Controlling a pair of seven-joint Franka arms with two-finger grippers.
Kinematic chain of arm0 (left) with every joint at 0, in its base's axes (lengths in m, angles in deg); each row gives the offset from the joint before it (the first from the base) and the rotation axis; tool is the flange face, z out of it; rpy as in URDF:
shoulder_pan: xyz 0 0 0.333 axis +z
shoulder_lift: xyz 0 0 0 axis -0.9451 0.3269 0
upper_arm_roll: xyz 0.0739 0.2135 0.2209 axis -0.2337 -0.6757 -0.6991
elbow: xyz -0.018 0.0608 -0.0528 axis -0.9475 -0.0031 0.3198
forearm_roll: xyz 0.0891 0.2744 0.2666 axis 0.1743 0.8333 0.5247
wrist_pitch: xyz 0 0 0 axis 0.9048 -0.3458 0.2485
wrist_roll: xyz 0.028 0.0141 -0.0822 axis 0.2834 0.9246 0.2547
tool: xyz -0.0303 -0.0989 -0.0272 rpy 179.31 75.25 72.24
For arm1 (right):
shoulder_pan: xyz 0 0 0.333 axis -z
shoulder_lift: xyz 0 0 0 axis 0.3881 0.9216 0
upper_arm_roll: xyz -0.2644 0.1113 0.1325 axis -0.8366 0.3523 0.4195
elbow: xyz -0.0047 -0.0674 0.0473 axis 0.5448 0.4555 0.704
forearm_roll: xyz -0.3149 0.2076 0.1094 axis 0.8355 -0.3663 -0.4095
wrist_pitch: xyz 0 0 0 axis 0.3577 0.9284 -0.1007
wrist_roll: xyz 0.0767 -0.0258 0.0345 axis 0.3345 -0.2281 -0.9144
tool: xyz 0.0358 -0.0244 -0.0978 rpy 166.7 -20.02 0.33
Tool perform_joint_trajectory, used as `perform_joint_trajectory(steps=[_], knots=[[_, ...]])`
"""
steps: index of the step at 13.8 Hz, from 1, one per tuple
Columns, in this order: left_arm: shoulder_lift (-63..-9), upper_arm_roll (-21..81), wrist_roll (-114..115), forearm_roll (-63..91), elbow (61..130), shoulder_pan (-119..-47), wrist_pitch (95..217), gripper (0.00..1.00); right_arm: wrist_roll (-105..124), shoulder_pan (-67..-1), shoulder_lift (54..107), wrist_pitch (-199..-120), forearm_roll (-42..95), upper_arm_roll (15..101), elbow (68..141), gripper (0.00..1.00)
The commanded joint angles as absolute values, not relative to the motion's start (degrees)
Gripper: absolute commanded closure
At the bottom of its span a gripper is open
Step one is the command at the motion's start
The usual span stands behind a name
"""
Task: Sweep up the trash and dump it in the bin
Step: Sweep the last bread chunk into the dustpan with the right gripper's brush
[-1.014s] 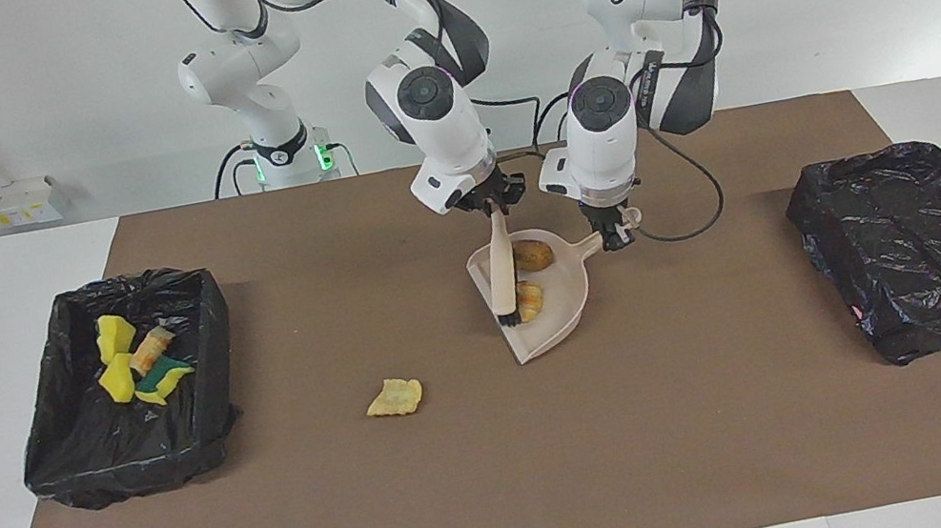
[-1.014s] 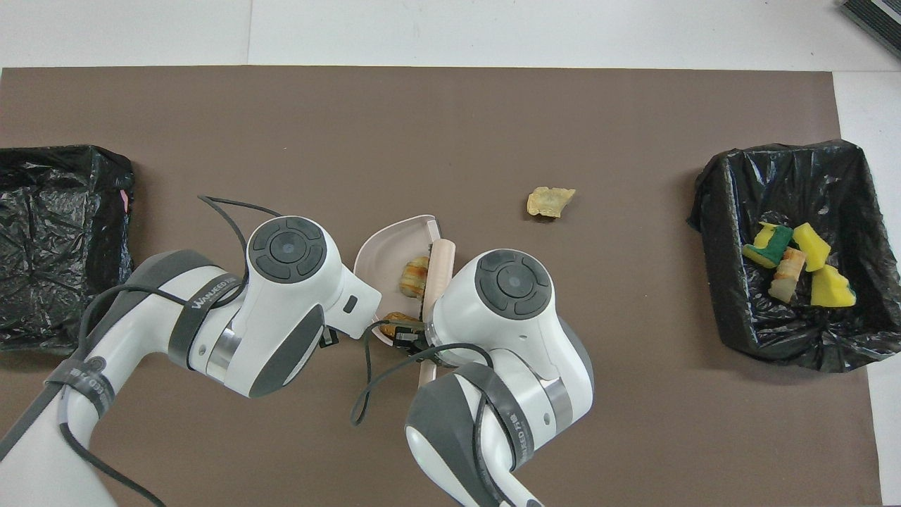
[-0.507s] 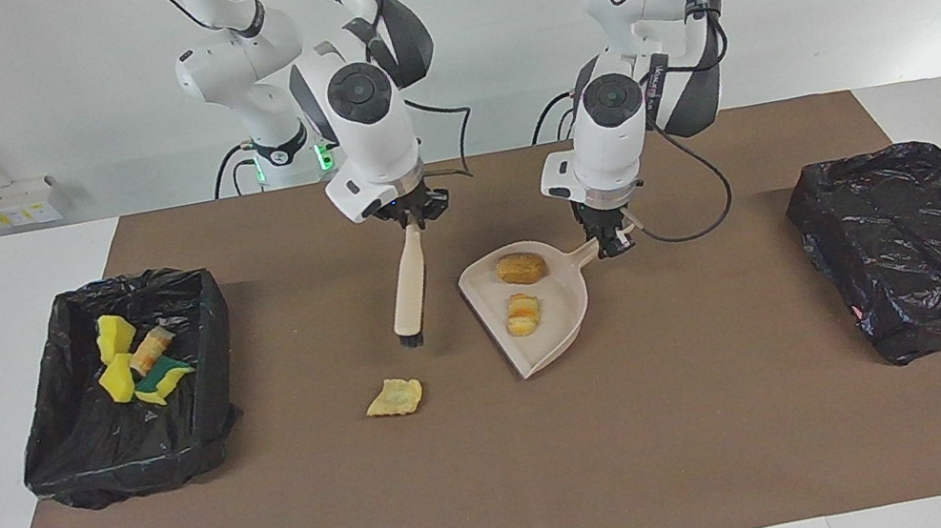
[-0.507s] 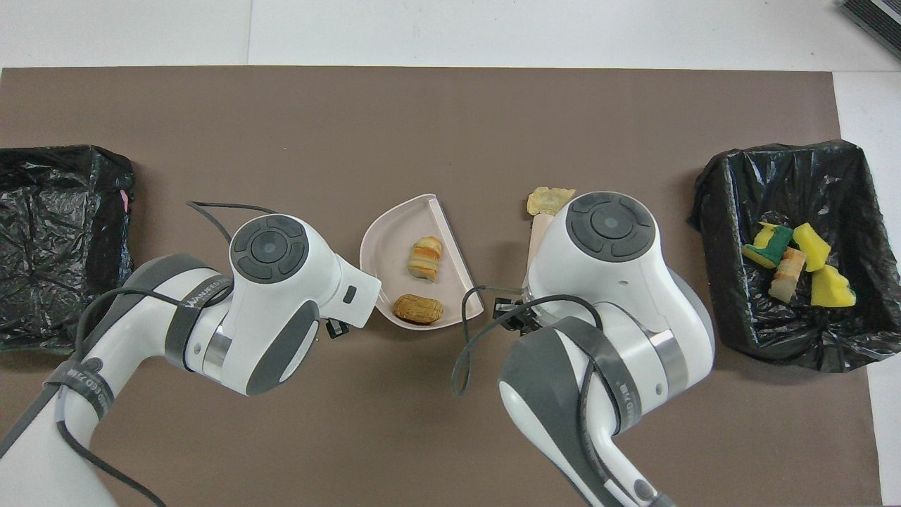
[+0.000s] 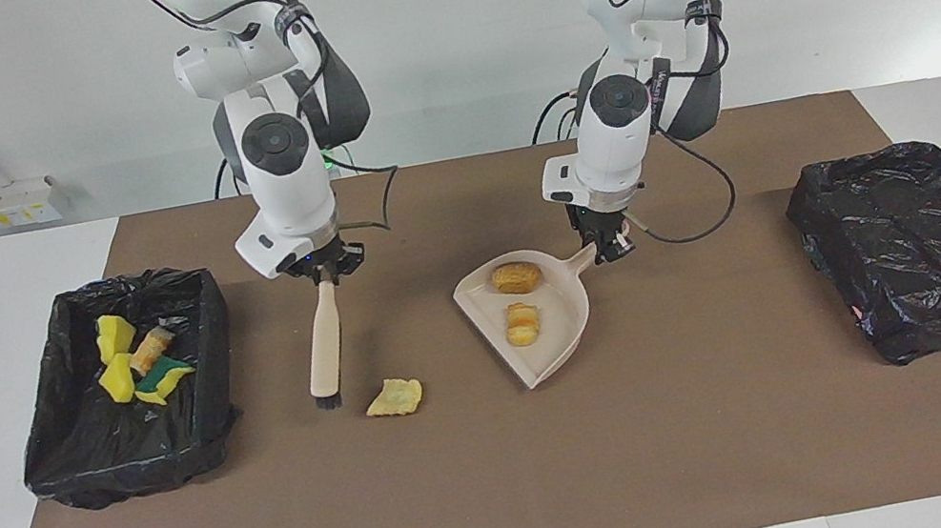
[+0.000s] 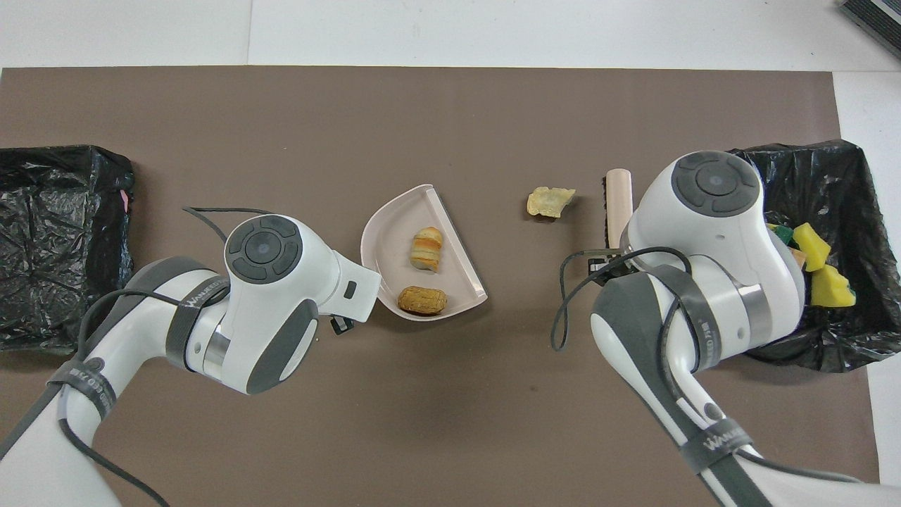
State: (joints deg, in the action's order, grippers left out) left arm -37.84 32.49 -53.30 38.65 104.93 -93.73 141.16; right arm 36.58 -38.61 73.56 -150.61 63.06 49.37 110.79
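Since the earlier frames the brush [image 5: 324,348] has been carried out of the dustpan [image 5: 568,324] and away from it, toward the right arm's end of the desk [image 5: 510,489], and the dustpan has been turned slightly.

From the facing view, the brush is seen clenched by its handle in the right claw [image 5: 324,275], bristles down, just beside the last loose piece of trash [image 5: 395,397], on the side away from the dustpan. The dustpan's handle is gripped by the left claw [image 5: 609,247], and the pan rests low on the desk with its open edge turned toward the loose piece. Two bread lumps [image 5: 519,299] lie in the dustpan. Four more pieces [image 5: 134,360] lie in the bin [image 5: 79,459] at the right arm's end; a second bin [image 5: 923,252] sits well apart from the dustpan at the left arm's end.

From the overhead view, the loose piece [image 6: 550,201] is seen between the dustpan [image 6: 383,243] and the brush [image 6: 617,204], clear of both. The lumps [image 6: 424,271] are well inside the pan.

The step in hand is judged to be the sweeping of the last piece. The next move calls for the bristles to be set down at the piece and drawn toward the dustpan, with the pan's lip held flat on the desk.
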Motion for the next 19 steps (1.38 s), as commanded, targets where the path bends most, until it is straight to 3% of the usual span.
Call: perform_joint_trajectory(steps=[1, 7, 14, 19], knots=[[-39.1, 32.5, -53.7, 37.9, 105.8, -93.3, 137.6, 1.0, 31.4, -38.2, 78.2, -156.4, 66.3, 50.3, 110.4, 1.0], [-39.3, 32.5, -54.4, 38.3, 105.7, -93.9, 135.3, 1.0, 26.5, -48.0, 79.4, -157.4, 64.5, 51.3, 110.8, 1.0], [-39.1, 32.5, -53.6, 37.9, 105.5, -93.5, 137.5, 1.0, 27.9, -56.3, 79.3, -164.3, 47.2, 51.6, 110.9, 1.0], [-38.8, 32.5, -51.6, 37.6, 105.3, -92.7, 138.2, 1.0, 28.4, -55.4, 76.8, -161.6, 45.5, 50.9, 110.5, 1.0]])
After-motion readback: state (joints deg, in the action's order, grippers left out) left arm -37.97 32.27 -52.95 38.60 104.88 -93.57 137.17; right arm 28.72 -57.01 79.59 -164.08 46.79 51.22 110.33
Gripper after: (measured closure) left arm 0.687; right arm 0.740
